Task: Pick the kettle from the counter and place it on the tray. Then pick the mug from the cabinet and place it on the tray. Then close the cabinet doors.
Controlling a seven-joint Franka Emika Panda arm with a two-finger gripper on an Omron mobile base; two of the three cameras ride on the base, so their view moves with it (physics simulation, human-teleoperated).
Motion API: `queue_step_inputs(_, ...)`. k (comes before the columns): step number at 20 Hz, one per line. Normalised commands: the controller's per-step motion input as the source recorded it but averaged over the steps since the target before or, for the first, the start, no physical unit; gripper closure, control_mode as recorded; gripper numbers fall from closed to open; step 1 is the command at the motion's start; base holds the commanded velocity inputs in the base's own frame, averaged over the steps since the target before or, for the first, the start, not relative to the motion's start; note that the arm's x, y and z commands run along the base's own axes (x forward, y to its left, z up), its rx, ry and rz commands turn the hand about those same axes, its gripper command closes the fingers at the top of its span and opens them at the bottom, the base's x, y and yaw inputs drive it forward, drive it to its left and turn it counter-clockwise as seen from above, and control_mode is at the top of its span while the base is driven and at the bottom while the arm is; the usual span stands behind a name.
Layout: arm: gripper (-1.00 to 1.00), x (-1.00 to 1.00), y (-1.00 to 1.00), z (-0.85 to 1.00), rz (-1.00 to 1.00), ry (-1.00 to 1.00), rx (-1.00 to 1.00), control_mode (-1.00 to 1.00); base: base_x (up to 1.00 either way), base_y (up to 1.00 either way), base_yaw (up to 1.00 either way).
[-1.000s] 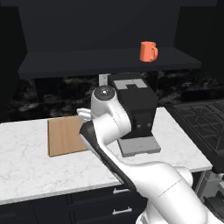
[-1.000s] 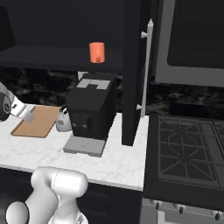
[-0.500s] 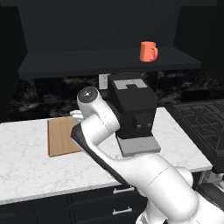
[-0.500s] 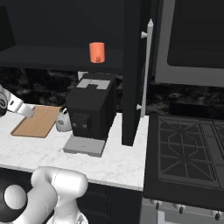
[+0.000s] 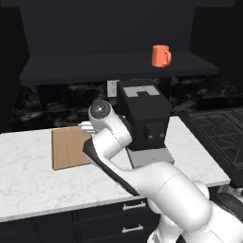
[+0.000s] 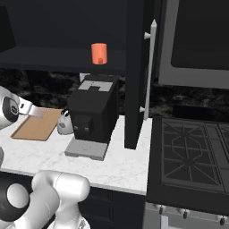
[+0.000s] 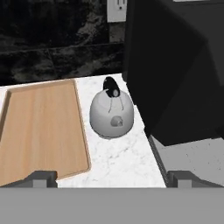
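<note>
The kettle stands upright on the counter, in the narrow gap between the tray and the black coffee machine. My gripper is open and hangs just short of the kettle, with its fingertips spread wide and nothing between them. From the right base view, the kettle sits beside the tray. The orange mug rests on the shelf of the open cabinet. One cabinet door stands open, its silver handle facing right.
The coffee machine stands close to the kettle's right side. A wall outlet sits behind it. A stove lies to the right of the counter. Dark drawers run below.
My arm has swung left, bringing its upper joint over the tray's edge. The kettle, the mug and the cabinet door have not moved.
</note>
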Motion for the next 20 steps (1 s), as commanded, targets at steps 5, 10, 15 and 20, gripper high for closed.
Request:
queue_step_inputs(5, -1.00, 0.55, -0.12, -0.21, 0.00, 0.05, -0.02, -1.00, 0.00, 0.00, 0.00)
queue_step_inputs(10, -1.00, 0.29, -0.07, -0.15, 0.00, 0.06, 0.00, -1.00, 0.00, 0.00, 0.00)
queue_step_inputs(15, -1.00, 0.23, -0.02, -0.13, 0.00, 0.02, 0.00, -1.00, 0.00, 0.00, 0.00)
queue_step_inputs(20, -1.00, 0.23, -0.03, -0.14, 0.00, 0.01, -0.02, -1.00, 0.00, 0.00, 0.00)
